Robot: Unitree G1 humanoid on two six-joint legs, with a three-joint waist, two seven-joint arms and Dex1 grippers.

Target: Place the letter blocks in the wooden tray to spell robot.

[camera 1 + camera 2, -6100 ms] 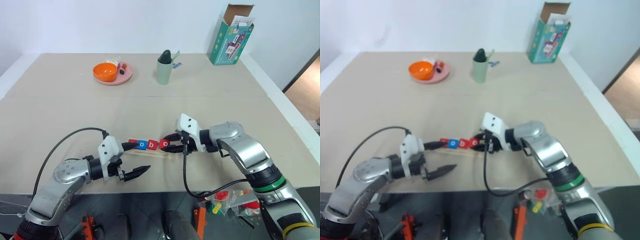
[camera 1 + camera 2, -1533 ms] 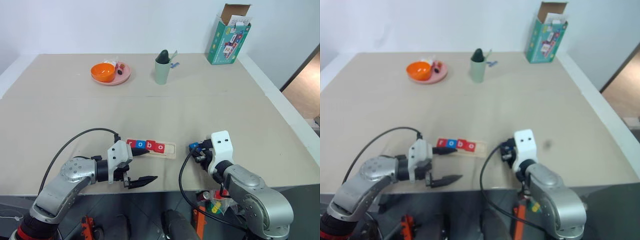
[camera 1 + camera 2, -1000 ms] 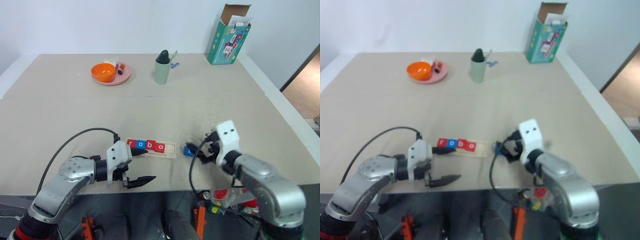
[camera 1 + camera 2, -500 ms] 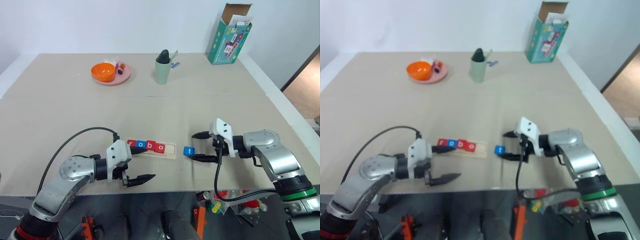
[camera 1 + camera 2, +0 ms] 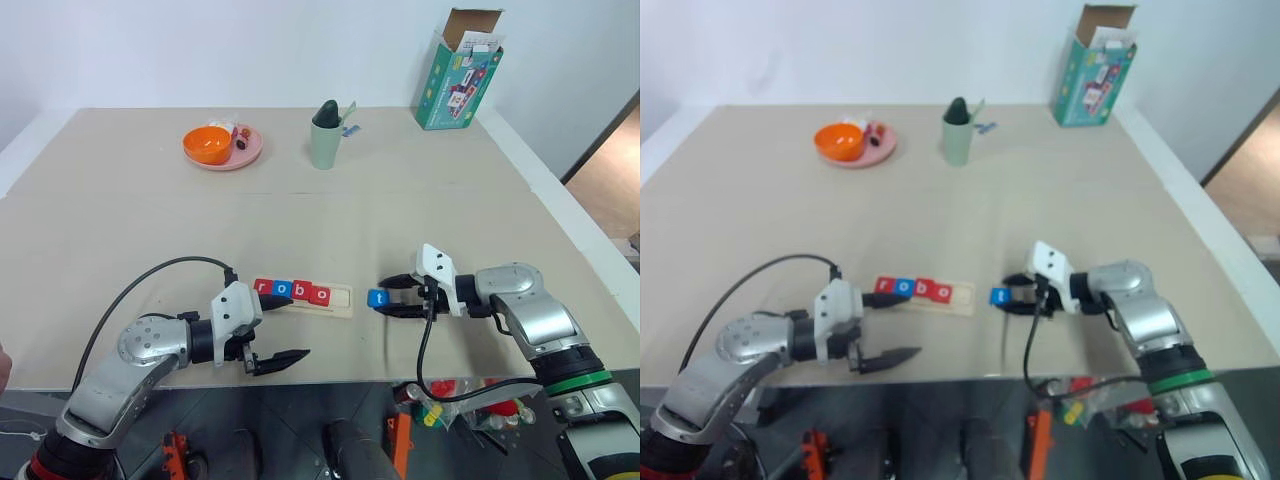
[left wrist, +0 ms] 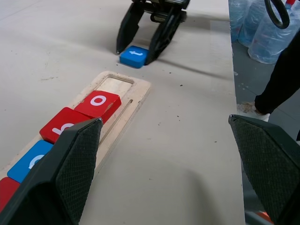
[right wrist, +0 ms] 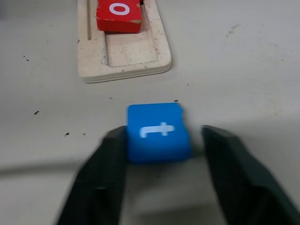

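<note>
The wooden tray (image 5: 340, 298) lies near the table's front edge. Its letter blocks read r (image 5: 264, 287), o (image 5: 281, 290), b (image 5: 300, 293), o (image 5: 319, 295), and its right end slot is bare. The blue t block (image 5: 377, 298) lies flat on the table just right of the tray. My right gripper (image 5: 384, 297) reaches in from the right and straddles the t block (image 7: 158, 132): one finger touches it, and a narrow gap shows at the other. My left gripper (image 5: 298, 328) is wide open, empty, at the tray's left end.
A pink plate with an orange bowl (image 5: 210, 145), a green cup (image 5: 325, 140) and a teal carton (image 5: 460, 70) stand far back on the table. The table's front edge runs just below the grippers. A person's dark leg (image 6: 281, 79) and water bottles (image 6: 267, 33) are beyond the table.
My right gripper has moved left along the table until its fingers flank the t block, and they have narrowed from wide open. The left gripper, tray and blocks have not moved.
</note>
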